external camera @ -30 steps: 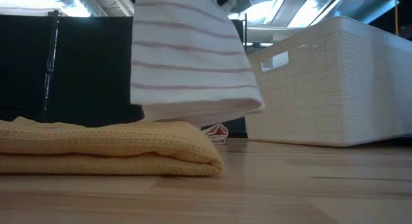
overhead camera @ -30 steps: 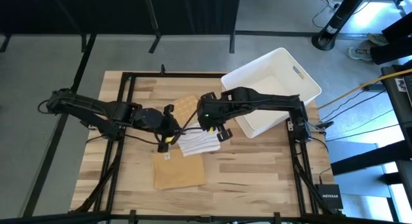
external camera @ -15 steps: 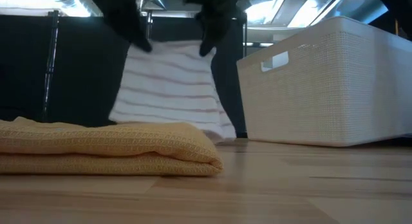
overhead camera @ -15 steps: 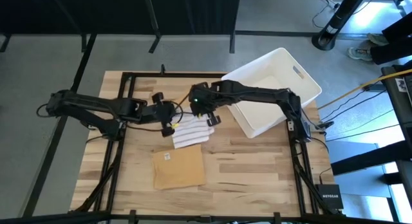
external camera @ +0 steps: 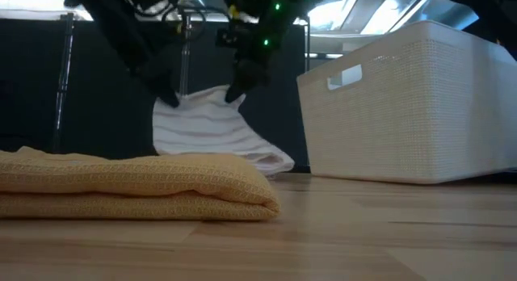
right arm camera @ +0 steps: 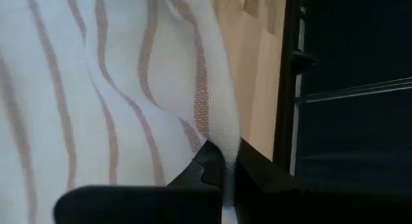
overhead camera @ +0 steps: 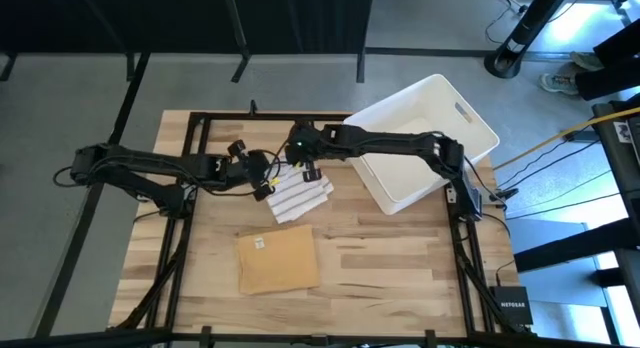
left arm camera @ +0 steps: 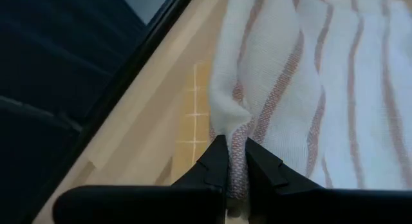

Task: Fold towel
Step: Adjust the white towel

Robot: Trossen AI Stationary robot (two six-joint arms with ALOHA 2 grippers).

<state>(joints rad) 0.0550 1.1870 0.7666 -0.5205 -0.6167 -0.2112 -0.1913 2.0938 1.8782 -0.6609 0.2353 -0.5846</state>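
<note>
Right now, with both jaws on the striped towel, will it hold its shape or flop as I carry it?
Likely floppy: the towel sags and bunches between the left gripper and right gripper. Probably light, since thin corner pinches hold it. Its lower edge may drag.

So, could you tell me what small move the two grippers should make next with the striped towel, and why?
Probably lower both together and lay the held edge flat. The left gripper and right gripper are each shut on a corner of the striped towel, whose top edge is lifted while its lower part already rests on the table.
</note>
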